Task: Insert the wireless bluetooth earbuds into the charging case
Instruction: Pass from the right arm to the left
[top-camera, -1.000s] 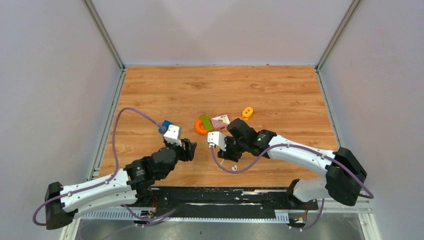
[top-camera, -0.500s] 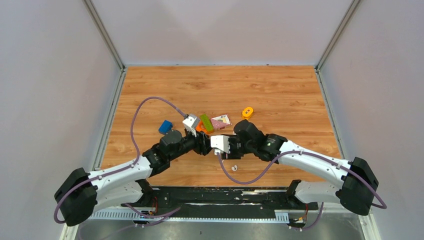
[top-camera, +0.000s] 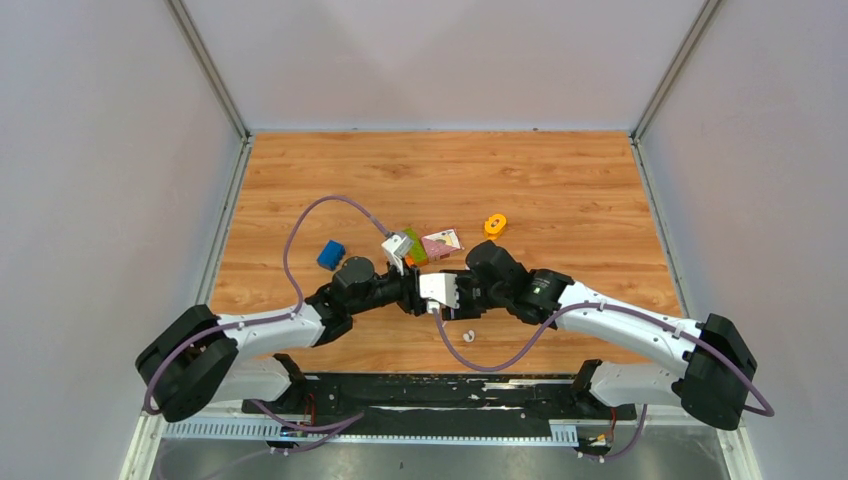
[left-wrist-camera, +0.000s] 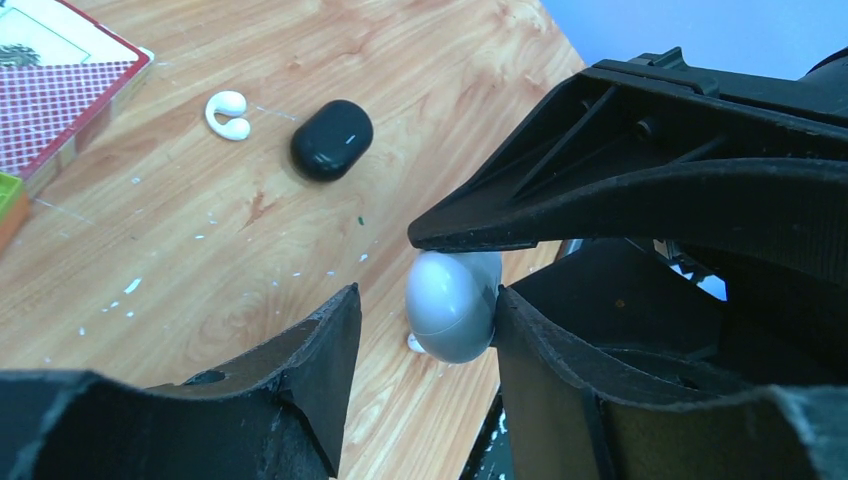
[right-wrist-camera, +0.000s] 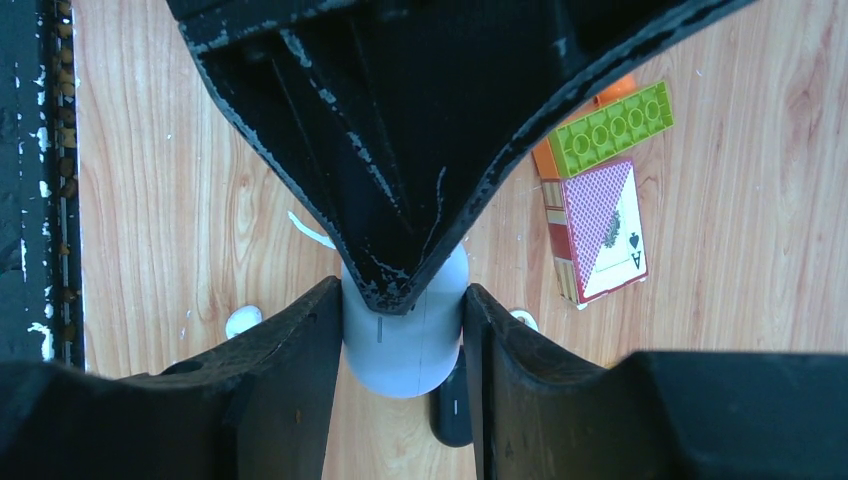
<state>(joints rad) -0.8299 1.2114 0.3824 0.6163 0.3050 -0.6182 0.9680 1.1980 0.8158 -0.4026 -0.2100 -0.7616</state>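
Note:
My right gripper (right-wrist-camera: 402, 290) is shut on a pale grey-white oval charging case (right-wrist-camera: 400, 350), held above the table. My left gripper (left-wrist-camera: 425, 300) stands open around the same case (left-wrist-camera: 452, 305): its right finger (left-wrist-camera: 540, 370) touches the case, and a gap remains at its left finger. Both grippers meet at the table's near middle (top-camera: 422, 296). A black oval case (left-wrist-camera: 332, 140) lies on the wood with a white earbud (left-wrist-camera: 228, 113) beside it. One more white earbud lies under the held case. One white earbud (top-camera: 467, 336) shows in the top view.
A playing-card box (top-camera: 441, 242), a green brick (top-camera: 414, 247) and an orange piece lie just behind the grippers. An orange ring (top-camera: 494, 225) sits farther right and a blue block (top-camera: 331, 254) to the left. The table's front edge (right-wrist-camera: 50, 200) is close by.
My left arm has swung right to meet the right gripper, and its jaws have narrowed around the case. The right gripper kept its hold and shifted slightly.

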